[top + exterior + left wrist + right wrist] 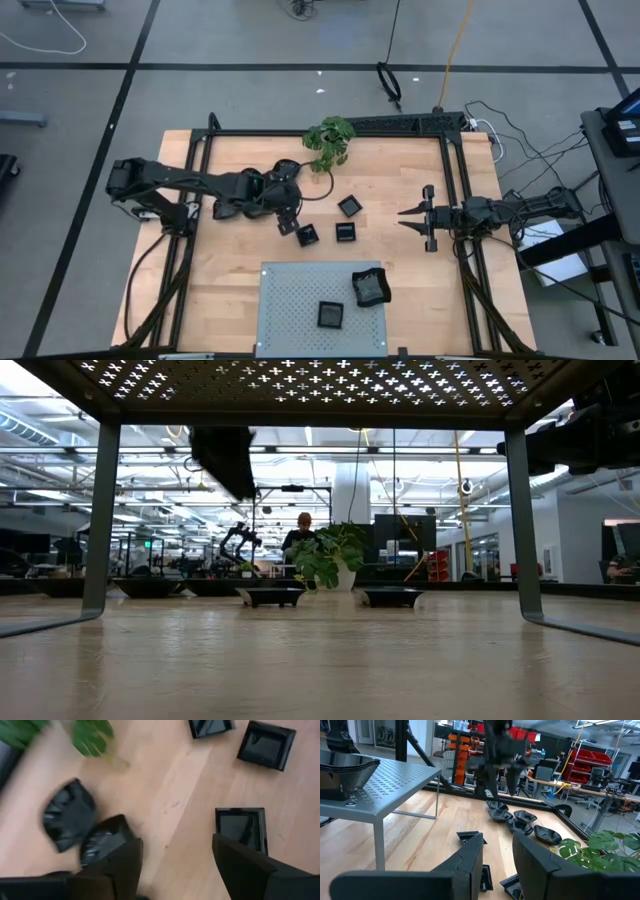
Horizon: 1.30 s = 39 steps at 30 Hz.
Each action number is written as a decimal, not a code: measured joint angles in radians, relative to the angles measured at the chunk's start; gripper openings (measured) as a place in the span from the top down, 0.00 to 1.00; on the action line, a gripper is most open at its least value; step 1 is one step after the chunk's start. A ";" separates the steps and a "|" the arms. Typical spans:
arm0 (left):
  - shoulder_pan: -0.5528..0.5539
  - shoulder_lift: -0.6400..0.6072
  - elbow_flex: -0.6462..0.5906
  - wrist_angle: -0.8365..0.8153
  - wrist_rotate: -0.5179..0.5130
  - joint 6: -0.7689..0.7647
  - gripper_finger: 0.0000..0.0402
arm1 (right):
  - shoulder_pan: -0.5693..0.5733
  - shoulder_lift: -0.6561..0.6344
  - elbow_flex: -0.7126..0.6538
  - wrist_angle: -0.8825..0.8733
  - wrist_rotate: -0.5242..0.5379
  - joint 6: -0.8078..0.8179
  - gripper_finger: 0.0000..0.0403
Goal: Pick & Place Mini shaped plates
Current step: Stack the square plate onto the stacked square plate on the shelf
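grey panel (300, 300) bears 2 plates (331, 314); left pincer (290, 222) wide, empty; right pincer (408, 215) narrow, empty.

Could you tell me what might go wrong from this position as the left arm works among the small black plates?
The left claw is open above a square plate close to one finger; descending off-centre could nudge it aside. The plant sits just beyond, so a swing could catch its leaves. The right claw waits apart.

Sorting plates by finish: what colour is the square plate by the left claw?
Glossy black square plate, clearest in the left wrist view.
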<state>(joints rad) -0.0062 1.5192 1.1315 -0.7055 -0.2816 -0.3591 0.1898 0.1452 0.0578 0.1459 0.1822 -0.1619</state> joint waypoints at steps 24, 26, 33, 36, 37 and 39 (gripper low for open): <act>0.034 -0.001 -0.311 0.426 0.059 -0.033 0.39 | 0.000 0.000 0.000 0.000 0.000 0.000 0.76; 0.034 0.000 -0.311 0.432 0.053 -0.020 0.39 | 0.000 0.000 0.000 0.000 0.000 0.000 0.76; 0.034 0.071 -0.304 0.462 0.055 -0.010 0.39 | 0.000 0.000 0.000 0.002 0.000 0.000 0.76; 0.034 0.111 -0.303 0.465 0.064 -0.009 0.39 | 0.000 0.000 0.000 -0.001 0.000 0.000 0.77; 0.034 0.124 -0.300 0.470 0.076 -0.003 0.39 | 0.000 0.001 0.000 0.001 0.000 0.000 0.77; 0.032 0.146 -0.301 0.468 0.087 0.007 0.39 | 0.000 0.007 0.000 0.006 -0.001 0.000 0.77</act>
<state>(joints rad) 0.0254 1.6654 0.8308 -0.2371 -0.1946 -0.3526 0.1897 0.1519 0.0580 0.1521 0.1816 -0.1617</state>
